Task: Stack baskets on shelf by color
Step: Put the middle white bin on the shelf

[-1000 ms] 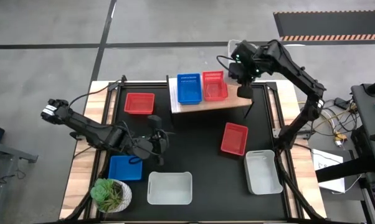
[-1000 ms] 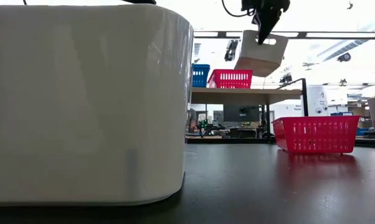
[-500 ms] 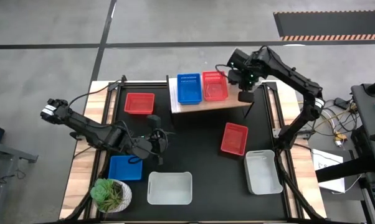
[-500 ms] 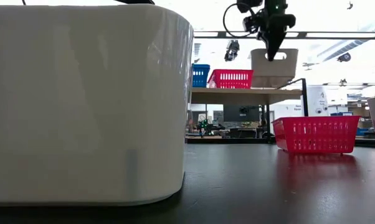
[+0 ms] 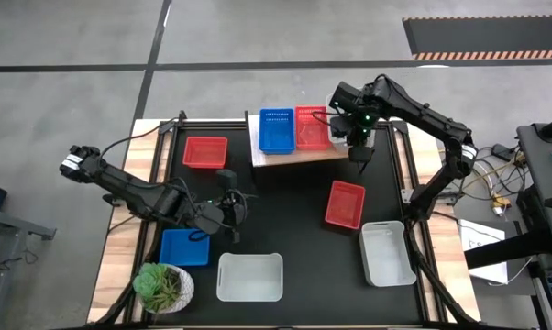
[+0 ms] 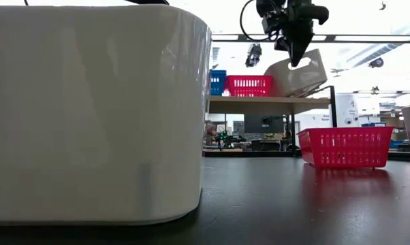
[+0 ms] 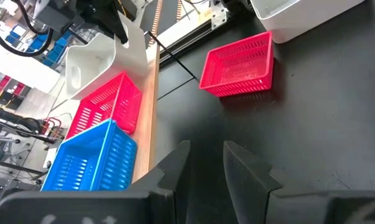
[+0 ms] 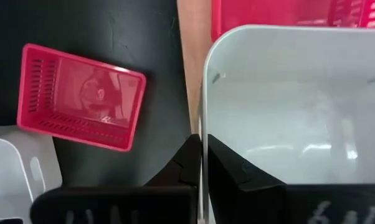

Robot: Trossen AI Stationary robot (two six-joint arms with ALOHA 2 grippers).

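My right gripper (image 5: 357, 137) is shut on the rim of a white basket (image 8: 287, 106). It holds the basket tilted over the right end of the light-wood shelf (image 6: 266, 103), just beside the red basket (image 5: 313, 126) and the blue basket (image 5: 278, 130) that stand there. In the low view the white basket (image 6: 297, 73) leans with its left side lower, close above the board; whether it touches I cannot tell. My left gripper (image 5: 230, 220) hangs over the table's left middle, open, with nothing between its fingers (image 7: 175, 168).
On the black table lie a red basket (image 5: 205, 152) at the back left, another red basket (image 5: 345, 203) right of centre, a blue basket (image 5: 184, 247), and two white baskets (image 5: 249, 277) (image 5: 387, 253) near the front. A potted plant (image 5: 163, 287) stands at the front left corner.
My right gripper has carried the white basket down and leftward to the shelf's right end, where it now tilts. The left arm has not moved.
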